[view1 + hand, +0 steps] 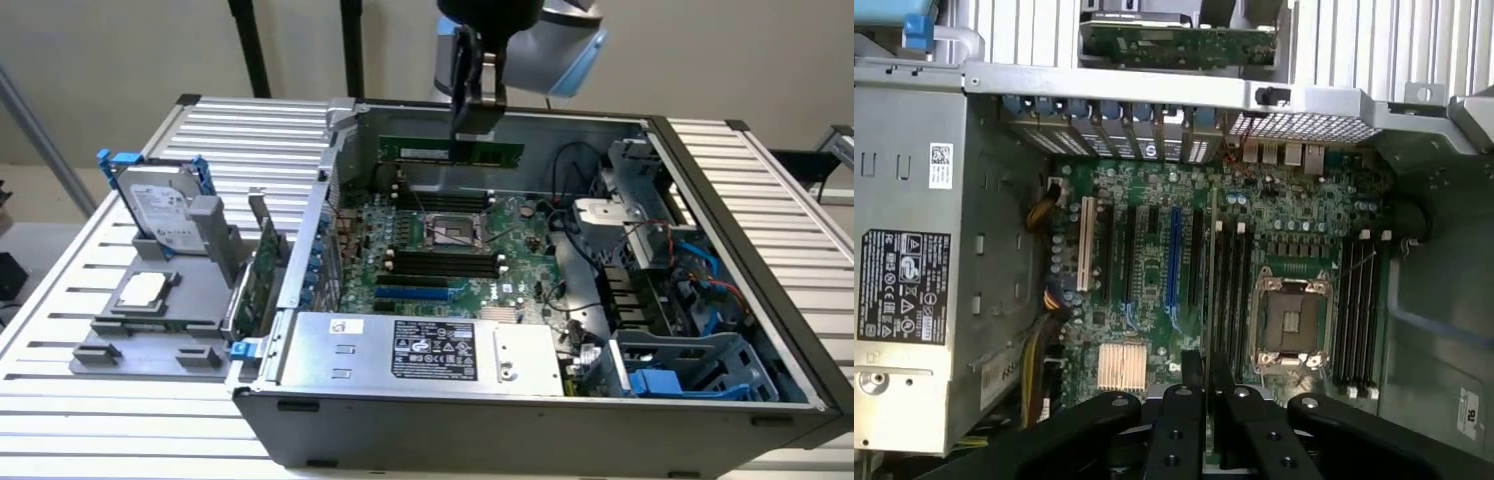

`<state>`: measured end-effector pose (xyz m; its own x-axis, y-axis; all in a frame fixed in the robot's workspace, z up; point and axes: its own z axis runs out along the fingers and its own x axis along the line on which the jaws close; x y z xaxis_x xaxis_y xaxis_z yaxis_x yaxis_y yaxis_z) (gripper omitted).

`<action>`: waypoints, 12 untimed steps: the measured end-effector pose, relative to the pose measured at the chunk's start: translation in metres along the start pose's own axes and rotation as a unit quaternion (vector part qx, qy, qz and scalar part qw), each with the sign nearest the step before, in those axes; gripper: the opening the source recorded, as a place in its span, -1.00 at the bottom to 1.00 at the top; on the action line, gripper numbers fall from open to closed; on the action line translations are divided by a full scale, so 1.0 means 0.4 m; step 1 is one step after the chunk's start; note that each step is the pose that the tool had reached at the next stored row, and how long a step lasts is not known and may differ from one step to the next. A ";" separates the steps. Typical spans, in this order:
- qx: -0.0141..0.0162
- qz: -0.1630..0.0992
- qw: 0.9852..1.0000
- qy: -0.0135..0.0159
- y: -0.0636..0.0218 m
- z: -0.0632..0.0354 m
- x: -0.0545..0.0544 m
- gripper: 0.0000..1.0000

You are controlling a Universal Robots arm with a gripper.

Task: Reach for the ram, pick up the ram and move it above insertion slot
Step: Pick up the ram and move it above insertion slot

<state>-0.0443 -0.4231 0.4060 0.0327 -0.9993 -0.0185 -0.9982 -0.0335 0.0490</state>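
Note:
My gripper [475,133] hangs over the open computer case, shut on the ram [414,151]. The ram is a long thin green stick held level by its upper edge, above the back part of the motherboard [514,265]. In the wrist view the black fingers [1179,425] clamp the ram [1211,290], which shows edge-on as a thin line. That line runs over the board right beside the black memory slots [1232,290] next to the processor socket [1291,325]. More memory slots [1354,310] lie on the socket's other side.
A silver power supply [414,350] fills the case's front. Cables and a blue drive cage [681,370] crowd the exterior view's right. On the exterior view's left, outside the case, a grey fixture [100,350] carries a hard drive [163,210] and an upright expansion card [267,265].

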 end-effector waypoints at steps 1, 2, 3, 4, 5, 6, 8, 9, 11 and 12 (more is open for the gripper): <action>0.000 0.000 1.000 0.000 -0.012 0.001 -0.002 -0.73; 0.000 0.000 1.000 0.000 -0.023 0.003 -0.004 -0.73; 0.000 0.000 1.000 0.000 -0.035 0.004 -0.005 -0.73; 0.000 0.000 1.000 0.000 -0.046 0.005 -0.006 -0.73; 0.000 0.000 1.000 0.000 -0.058 0.005 -0.007 -0.73; 0.000 0.000 1.000 0.000 -0.069 0.005 -0.008 -0.73; 0.000 0.000 1.000 0.000 -0.082 0.004 -0.008 -0.73; 0.000 0.000 1.000 0.000 -0.082 0.004 -0.008 -0.73; 0.000 0.000 1.000 0.000 -0.082 0.004 -0.008 -0.73; 0.000 0.000 1.000 0.000 -0.082 0.004 -0.008 -0.73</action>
<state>-0.0117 -0.4187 0.4027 0.0326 -0.9993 -0.0186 -0.9982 -0.0335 0.0498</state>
